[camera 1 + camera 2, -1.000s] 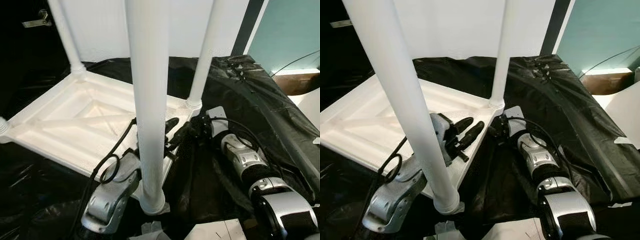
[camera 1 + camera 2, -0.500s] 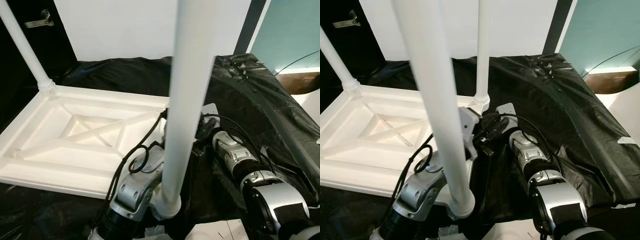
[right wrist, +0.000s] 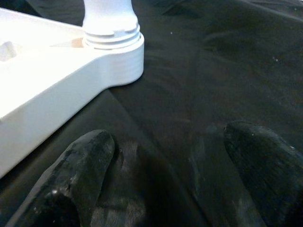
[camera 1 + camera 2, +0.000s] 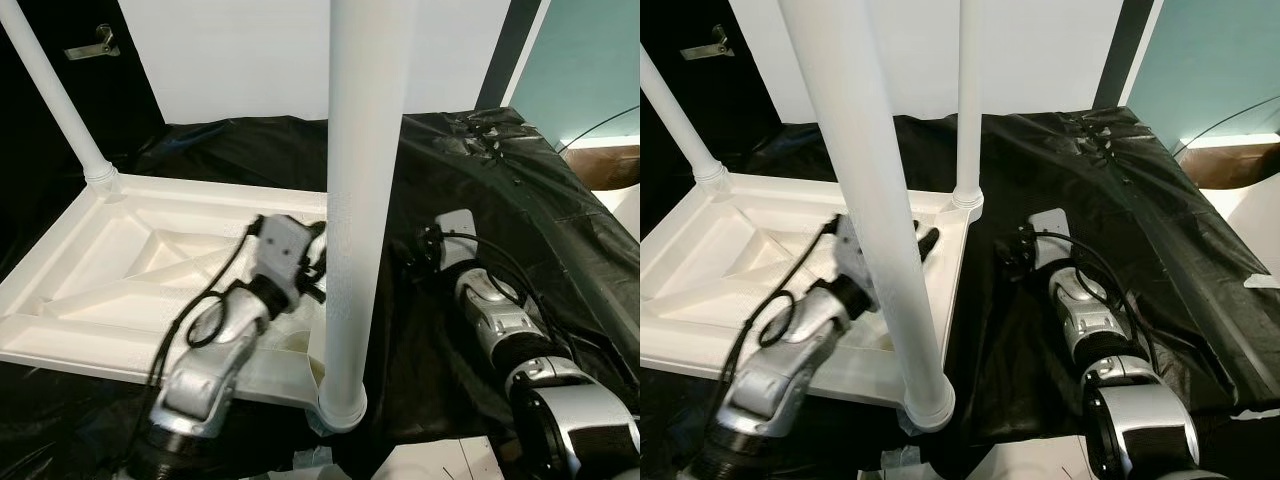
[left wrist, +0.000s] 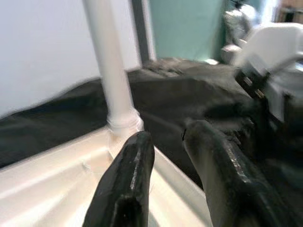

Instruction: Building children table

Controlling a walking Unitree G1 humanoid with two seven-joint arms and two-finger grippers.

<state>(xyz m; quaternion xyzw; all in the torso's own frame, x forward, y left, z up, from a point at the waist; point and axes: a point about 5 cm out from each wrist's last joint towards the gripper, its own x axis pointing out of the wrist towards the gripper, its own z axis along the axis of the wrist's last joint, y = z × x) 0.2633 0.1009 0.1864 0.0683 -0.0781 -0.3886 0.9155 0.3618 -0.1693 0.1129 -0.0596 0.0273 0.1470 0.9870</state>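
Children's table (image 4: 120, 260), white and upside down, lies on black sheeting (image 4: 1110, 190) with its legs pointing up. Left end effector (image 5: 165, 156) hovers over the tabletop's underside, fingers narrowly parted and empty, a corner leg (image 5: 113, 85) at its 12 o'clock. Right end effector (image 3: 161, 156) rests spread wide on the sheeting, empty, that corner's socket (image 3: 113, 47) at 11 o'clock.

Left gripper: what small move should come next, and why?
Probably draw the left gripper back from the far leg: its fingers are open, empty, over the upturned tabletop and pointing at that leg's base.
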